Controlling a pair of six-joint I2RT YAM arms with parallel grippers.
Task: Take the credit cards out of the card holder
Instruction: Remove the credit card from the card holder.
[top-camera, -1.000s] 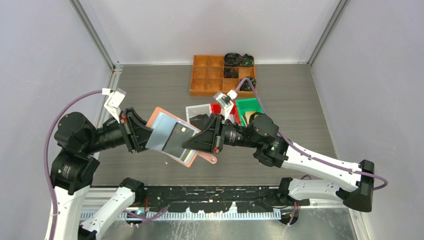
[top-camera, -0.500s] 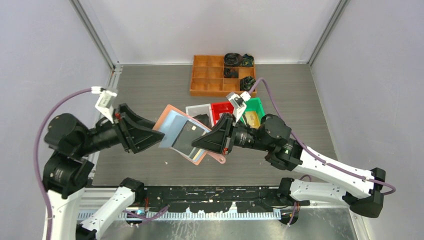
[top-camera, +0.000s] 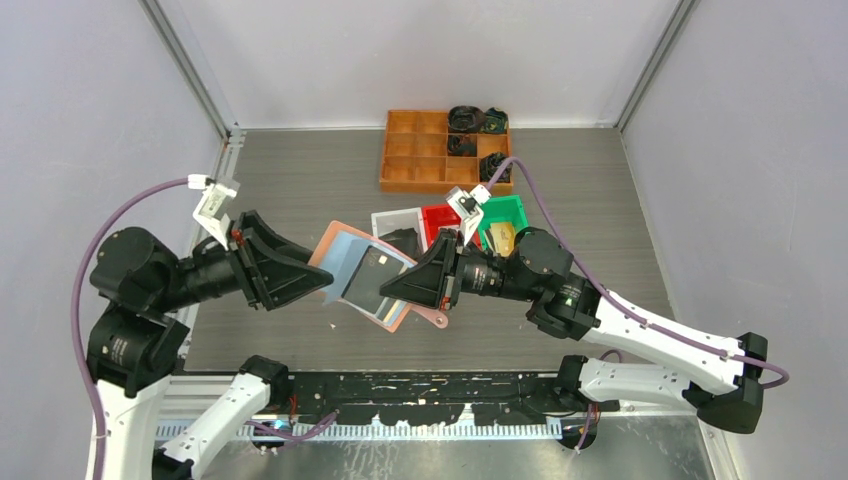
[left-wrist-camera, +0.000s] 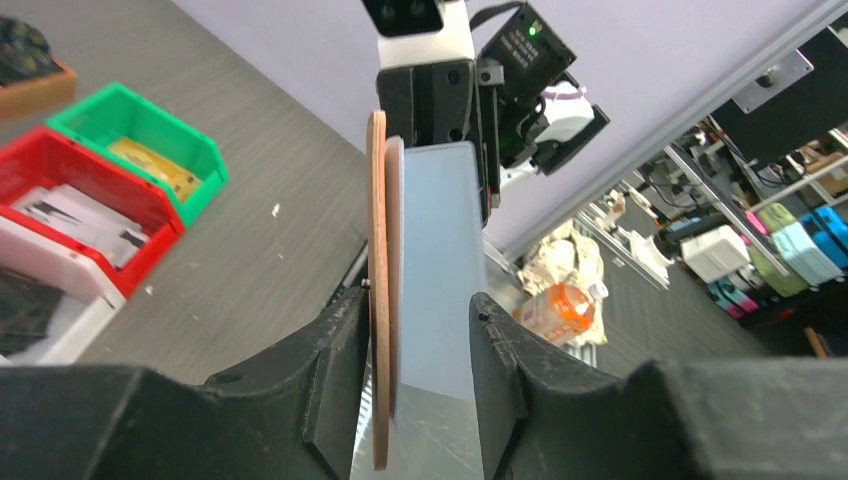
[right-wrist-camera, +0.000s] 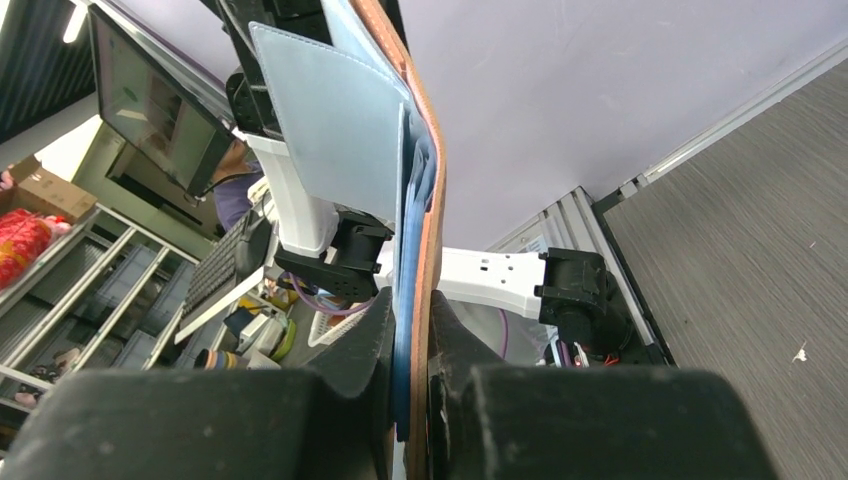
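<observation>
The grey counter (top-camera: 300, 170) is the biggest thing here, and two arms reach over it from the near edge. At the back sits an orange tray (top-camera: 415, 150). In front of the tray are a white bin (top-camera: 392, 218), a red bin (top-camera: 440, 213) and a green bin (top-camera: 505, 210).

The card holder (top-camera: 345, 258) is up in the air above the counter, between the two arms. It is open, so its pale blue pockets show. A dark card (top-camera: 372, 272) sits in one pocket, so I think the cards are not out yet.

The right hand (top-camera: 392, 290) pinches the right edge of the card holder tight. In the right wrist view, its two fingers (right-wrist-camera: 365, 350) squeeze the pink cover and the blue pockets together.

The left hand (top-camera: 322, 280) is at the left edge of the holder. Its fingers (left-wrist-camera: 330, 370) stand partly apart, one on each side of the edge. They do not seem to squeeze it.

I think this step is getting a grip on the holder's left edge with the left hand. Next, the left hand needs to close on that edge and hold it. The right hand needs to hold the holder steady.
</observation>
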